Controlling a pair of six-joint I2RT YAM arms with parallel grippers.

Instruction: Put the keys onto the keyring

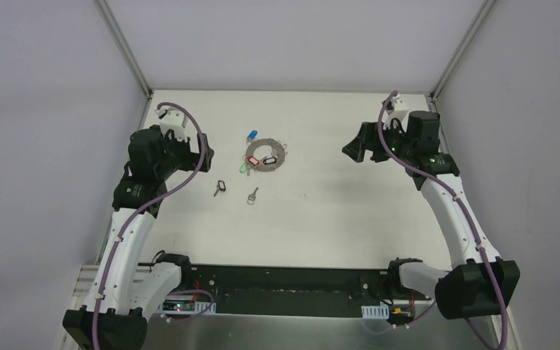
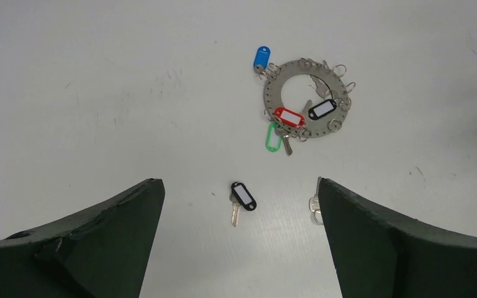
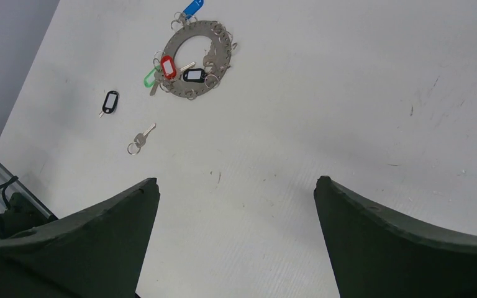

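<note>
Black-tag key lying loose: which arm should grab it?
Left, probably. The black-tag key lies on the table below the open left gripper; the right gripper sits farther off, past the keyring.

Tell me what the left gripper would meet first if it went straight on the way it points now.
Probably the back wall. The loose key with the black tag and the keyring lie on the table, well below its path. Depth is hard to judge.
</note>
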